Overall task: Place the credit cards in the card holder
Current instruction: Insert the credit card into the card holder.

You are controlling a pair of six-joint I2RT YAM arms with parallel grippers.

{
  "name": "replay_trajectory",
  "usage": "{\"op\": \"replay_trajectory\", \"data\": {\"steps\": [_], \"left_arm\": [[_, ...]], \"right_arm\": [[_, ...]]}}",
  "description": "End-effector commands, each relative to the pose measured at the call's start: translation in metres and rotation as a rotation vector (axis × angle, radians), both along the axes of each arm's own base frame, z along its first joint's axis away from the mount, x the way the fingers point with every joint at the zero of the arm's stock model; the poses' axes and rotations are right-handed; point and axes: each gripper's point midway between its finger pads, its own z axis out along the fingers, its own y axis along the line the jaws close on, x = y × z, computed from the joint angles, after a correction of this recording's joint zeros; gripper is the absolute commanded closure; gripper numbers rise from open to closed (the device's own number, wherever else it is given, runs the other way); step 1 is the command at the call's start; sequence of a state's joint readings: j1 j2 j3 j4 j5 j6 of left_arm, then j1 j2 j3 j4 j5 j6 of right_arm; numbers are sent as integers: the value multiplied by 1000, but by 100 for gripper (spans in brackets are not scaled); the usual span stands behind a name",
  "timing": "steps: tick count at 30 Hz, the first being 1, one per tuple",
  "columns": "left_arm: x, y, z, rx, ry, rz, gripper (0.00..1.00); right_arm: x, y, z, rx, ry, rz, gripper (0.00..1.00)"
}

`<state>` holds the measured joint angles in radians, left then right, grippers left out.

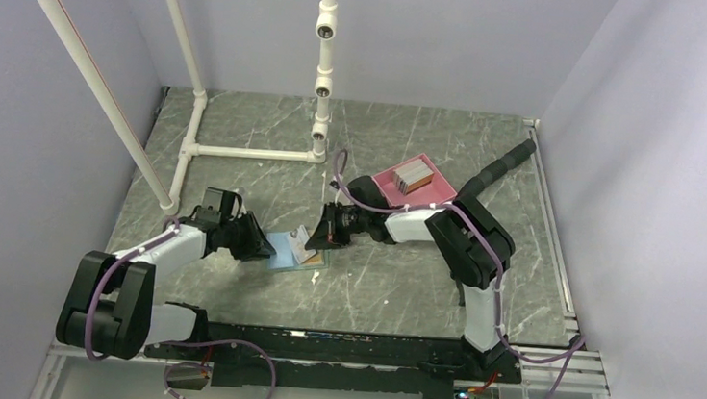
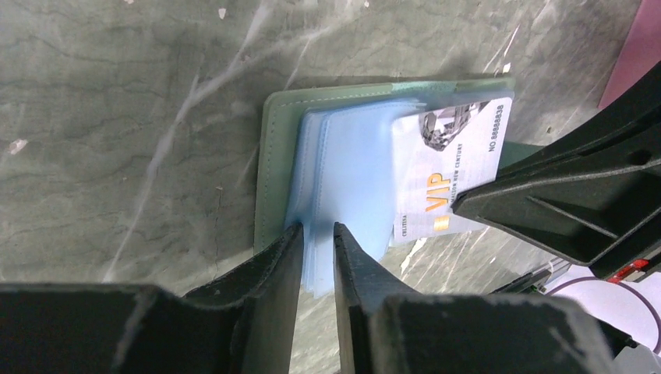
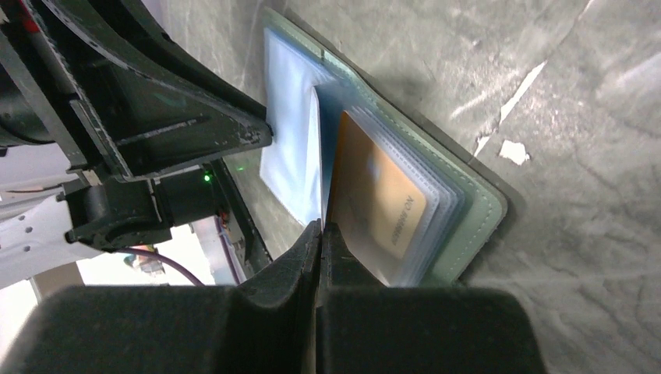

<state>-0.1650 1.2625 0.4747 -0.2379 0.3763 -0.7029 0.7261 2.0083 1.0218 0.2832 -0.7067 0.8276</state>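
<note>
Card holder [image 1: 287,252]: grey-green, open on the bench [image 1: 400,290] between the two arms, blue sleeves [image 2: 351,171] fanned upward; left jaws narrow, astride the sleeves' near edge (firm pinch or not, cannot tell); right jaws closed on a white credit card [image 2: 444,164], which lies over the sleeves just beside the left jaws on the right arm's side, long axis running roughly with the left jaws' reach, so the right arm is probably the one to steer it into a pocket mouth; tan-orange card [image 3: 382,206] already inside a sleeve; print legible on the white card: "VIP", "NEW CENTURY", "NO 88888838".
</note>
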Motion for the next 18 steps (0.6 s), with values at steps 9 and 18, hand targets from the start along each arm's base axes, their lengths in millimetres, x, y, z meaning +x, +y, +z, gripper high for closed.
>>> {"op": "replay_trajectory", "data": {"steps": [9, 18], "left_arm": [[-16, 6, -18, 25, 47, 27, 74], [-15, 5, -15, 16, 34, 32, 75]], "right_arm": [[20, 10, 4, 66, -59, -131, 100], [4, 19, 9, 110, 22, -130, 100]]}}
